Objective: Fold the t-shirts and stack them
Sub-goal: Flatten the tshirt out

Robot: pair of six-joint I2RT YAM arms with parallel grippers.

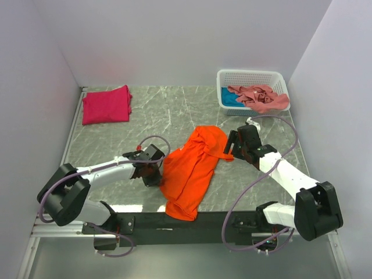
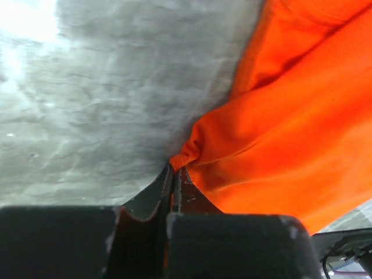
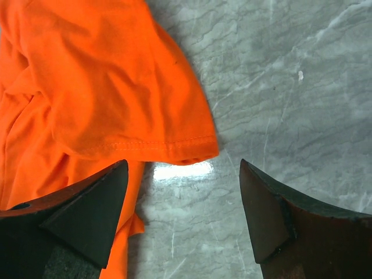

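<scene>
The bright orange t-shirt (image 1: pixel 192 171) lies crumpled in a long strip at the table's middle front, its lower end over the near edge. My left gripper (image 1: pixel 158 172) is shut on the shirt's left edge, pinching a fold of orange cloth (image 2: pixel 186 154). My right gripper (image 1: pixel 232 150) is open and empty just right of the shirt; a sleeve hem (image 3: pixel 174 145) lies ahead of its spread fingers (image 3: pixel 93 209). The magenta-red t-shirt (image 1: pixel 106 104) lies folded at the back left. The salmon-pink t-shirt (image 1: pixel 261 97) and the teal-blue t-shirt (image 1: pixel 231 99) sit in the basket.
The white lattice basket (image 1: pixel 250 75) stands at the back right corner. White walls close in the grey marbled table (image 1: pixel 168 110) on three sides. A black rail (image 1: pixel 174 224) with the arm bases runs along the near edge.
</scene>
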